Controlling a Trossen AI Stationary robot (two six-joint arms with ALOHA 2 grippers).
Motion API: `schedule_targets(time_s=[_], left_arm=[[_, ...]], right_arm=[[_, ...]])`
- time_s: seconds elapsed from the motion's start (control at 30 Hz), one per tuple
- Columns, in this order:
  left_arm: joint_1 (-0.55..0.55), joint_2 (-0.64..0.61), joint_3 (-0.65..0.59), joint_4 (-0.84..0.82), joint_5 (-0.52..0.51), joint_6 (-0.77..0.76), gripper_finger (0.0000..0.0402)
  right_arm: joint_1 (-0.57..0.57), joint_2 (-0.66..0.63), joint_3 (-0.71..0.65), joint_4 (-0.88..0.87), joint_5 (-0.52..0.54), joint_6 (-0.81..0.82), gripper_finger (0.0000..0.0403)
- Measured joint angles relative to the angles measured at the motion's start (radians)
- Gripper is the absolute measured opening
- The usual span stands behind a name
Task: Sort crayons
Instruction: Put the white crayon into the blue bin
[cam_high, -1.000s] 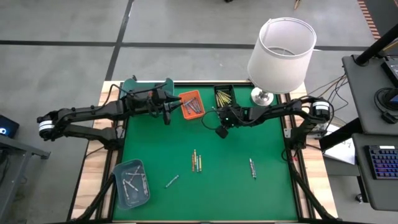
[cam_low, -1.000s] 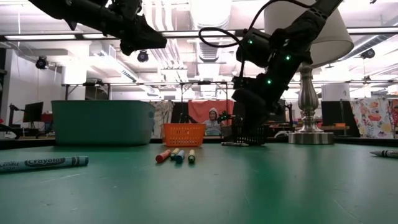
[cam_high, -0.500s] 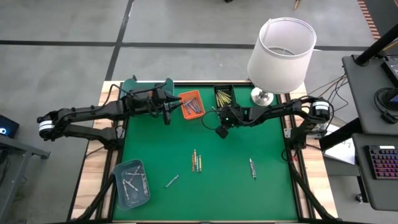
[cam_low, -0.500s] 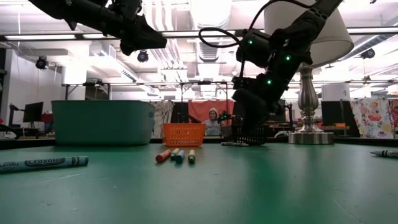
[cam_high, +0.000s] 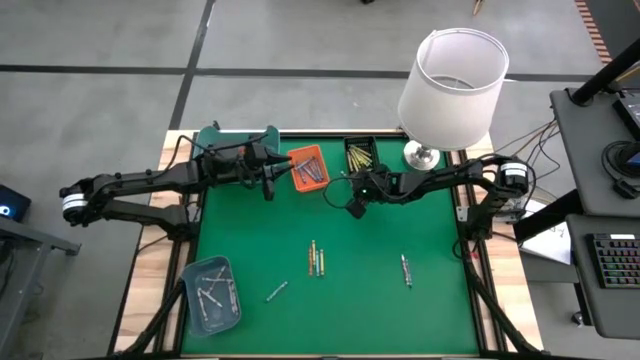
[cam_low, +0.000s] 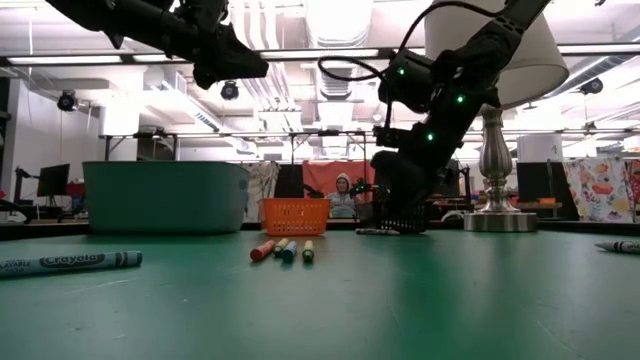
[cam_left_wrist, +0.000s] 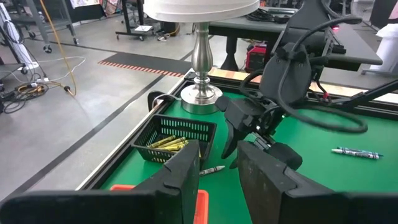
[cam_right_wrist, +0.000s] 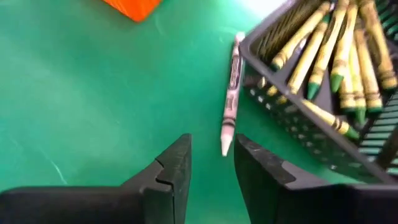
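Observation:
A silvery grey crayon lies flat on the green mat, right against the outer wall of the black tray that holds yellow-green crayons. My right gripper hovers open just above that crayon's near tip, slanting down, and touches nothing; it also shows in the high view. My left gripper waits open and empty in the air beside the orange tray. More crayons lie loose mid-table.
A teal tray stands at the far left. A pale blue tray with silvery crayons sits at the near left. A lamp with a white shade stands at the far right corner, beside the black tray. A blue crayon lies near the low camera.
My right gripper has turned a little at the wrist beside the black tray, staying over the same spot.

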Motion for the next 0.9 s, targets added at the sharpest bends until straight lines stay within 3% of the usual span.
schedule_targets(time_s=[0.5, 0.9], left_arm=[[0.0, 0.0, 0.0, 0.0, 0.0, 0.0, 0.0091], [0.0, 0.002, 0.0, 0.001, 0.0, -0.002, 0.0091]], right_arm=[[-0.002, 0.11, -0.001, 0.098, 0.007, 0.047, 0.0095], [-0.006, 0.111, 0.0, 0.1, -0.001, 0.045, 0.0012]])
